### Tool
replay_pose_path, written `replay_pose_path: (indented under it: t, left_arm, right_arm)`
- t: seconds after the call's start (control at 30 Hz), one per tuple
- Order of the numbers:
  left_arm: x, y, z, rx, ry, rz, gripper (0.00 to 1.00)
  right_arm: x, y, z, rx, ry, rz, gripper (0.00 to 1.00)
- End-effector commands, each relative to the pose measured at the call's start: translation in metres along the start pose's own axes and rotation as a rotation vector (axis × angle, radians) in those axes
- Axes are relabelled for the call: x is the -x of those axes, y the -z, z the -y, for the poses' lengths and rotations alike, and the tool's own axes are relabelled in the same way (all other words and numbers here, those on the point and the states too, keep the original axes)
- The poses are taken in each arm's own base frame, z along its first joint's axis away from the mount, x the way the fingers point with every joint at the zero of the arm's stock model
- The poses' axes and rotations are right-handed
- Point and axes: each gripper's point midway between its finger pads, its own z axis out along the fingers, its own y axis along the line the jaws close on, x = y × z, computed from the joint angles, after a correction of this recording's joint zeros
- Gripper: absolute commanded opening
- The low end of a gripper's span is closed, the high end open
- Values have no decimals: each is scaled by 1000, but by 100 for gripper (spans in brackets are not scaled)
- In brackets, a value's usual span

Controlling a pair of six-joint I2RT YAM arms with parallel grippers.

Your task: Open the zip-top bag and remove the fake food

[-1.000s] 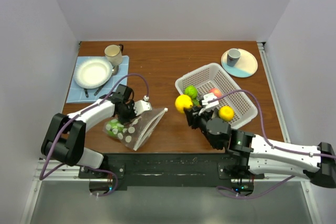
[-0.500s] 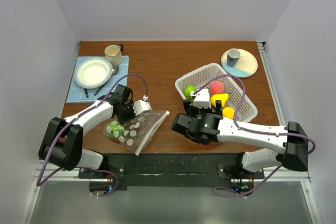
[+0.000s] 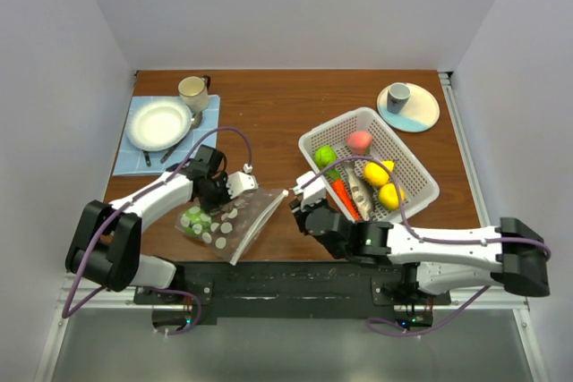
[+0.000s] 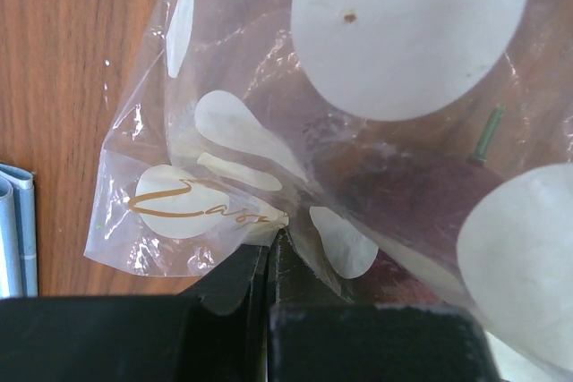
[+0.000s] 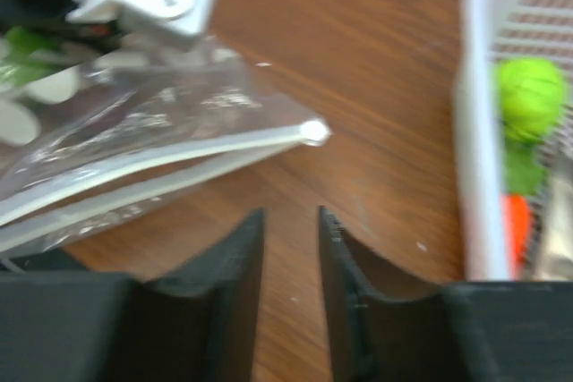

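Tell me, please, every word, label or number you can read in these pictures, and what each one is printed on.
"Eas…": gold cursive script on a white oval printed on the zip-top bag, seen in the left wrist view. The letters are loosely drawn and the end runs into a crease, so the full word is uncertain.
No other text can be read. The basket and the tableware show no lettering at this size.

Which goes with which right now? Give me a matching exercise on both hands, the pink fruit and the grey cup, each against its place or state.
1. left hand
2. right hand
3. pink fruit
4. grey cup

A. in the white basket
B. on the small plate, far right corner
C. shut on the zip-top bag
D. open, empty, near the zip strip

Pairs: 1-C, 2-D, 3-A, 4-B
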Motion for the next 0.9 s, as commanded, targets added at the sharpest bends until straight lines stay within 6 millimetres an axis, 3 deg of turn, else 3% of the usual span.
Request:
replay_pose_path:
  t: [0.0,0.07,0.17,0.27,0.37,0.5,0.57,0.6,0.63,0.7,0.87]
  left_arm:
    - [3,2,-1,8,-1,10,0]
    - [3,2,-1,8,4,8,0]
    - [4,4,-1,12,5,10,0]
    - [2,4,-1,14,4,3,0]
    - [1,3,-1,14,3,1,0]
    - [3,4,-2,13,6,2,0]
    - [4,4,-3,13,8,5,0]
    - [4,4,-3,10,7,6,0]
    - [5,4,-3,11,9,7,0]
    - [6,4,-3,9,9,7,0]
    - [4,4,-3,3,11,-3,0]
  right_arm:
    - [2,-17,-68,254,-44,30,13]
    - [-7,-29,-81,266,-39,13,8]
    - [-8,-39,-101,308,-23,12,11]
    - [3,-41,-120,370,-16,37,21]
    - [-1,-48,-131,397,7,29,25]
    - [8,-55,-150,439,7,57,43]
    - [-1,-61,-161,461,25,42,49]
    - [4,-65,-165,463,34,53,53]
    - [-7,-72,-167,455,56,31,55]
    - [-5,-78,-173,459,72,53,62]
    - [-18,-99,-187,454,131,37,71]
